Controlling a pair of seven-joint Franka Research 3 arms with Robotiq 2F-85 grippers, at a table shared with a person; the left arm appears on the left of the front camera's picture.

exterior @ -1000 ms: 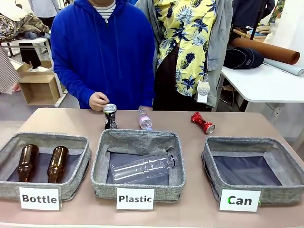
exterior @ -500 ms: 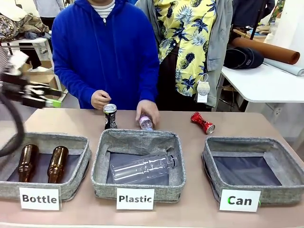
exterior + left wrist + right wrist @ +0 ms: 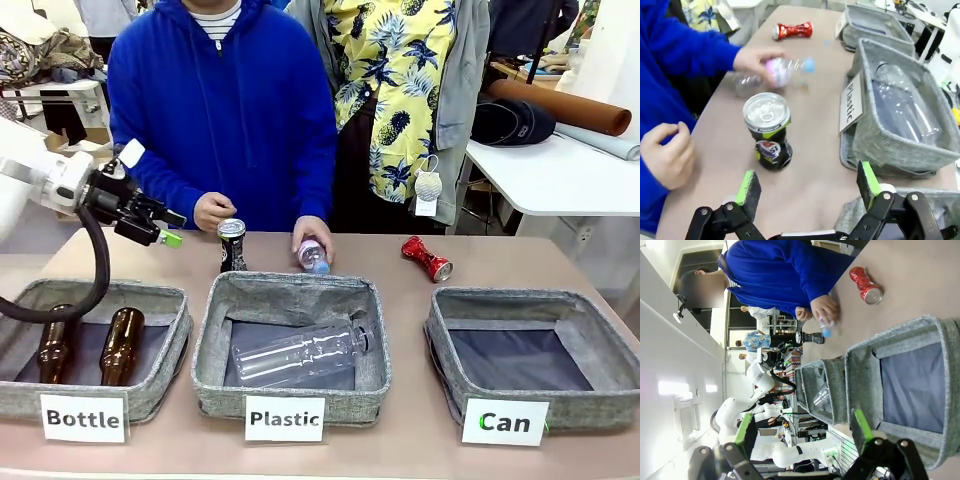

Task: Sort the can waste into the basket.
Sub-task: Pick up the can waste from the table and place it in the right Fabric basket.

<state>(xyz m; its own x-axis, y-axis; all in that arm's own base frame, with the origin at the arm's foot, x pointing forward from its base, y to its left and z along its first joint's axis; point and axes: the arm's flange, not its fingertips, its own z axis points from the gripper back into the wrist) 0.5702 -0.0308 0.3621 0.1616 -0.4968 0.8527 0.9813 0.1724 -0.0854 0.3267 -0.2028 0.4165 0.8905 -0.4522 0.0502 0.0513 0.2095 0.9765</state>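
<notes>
The slim dark can (image 3: 232, 245) with a silver top stands upright on the table behind the middle basket. My left gripper (image 3: 172, 227) hovers open just to its left, above the table. In the left wrist view that can (image 3: 767, 131) stands a little beyond my open left gripper (image 3: 807, 182). The crushed red can (image 3: 427, 258) lies on its side behind the grey "Can" basket (image 3: 600, 400), which holds nothing. The right wrist view shows my open right gripper (image 3: 802, 426) off to the side of the basket (image 3: 865, 370), with the red can (image 3: 866, 285) beyond it.
A person in a blue top has one hand on a small plastic bottle (image 3: 313, 254) beside the dark can, the other hand (image 3: 208, 212) near the can. The "Plastic" basket (image 3: 215, 360) holds a clear bottle. Two brown bottles lie in the "Bottle" basket (image 3: 170, 365).
My left arm has swung in from the left, toward the dark can. The person's hand has come down onto the small plastic bottle and moved it slightly.
</notes>
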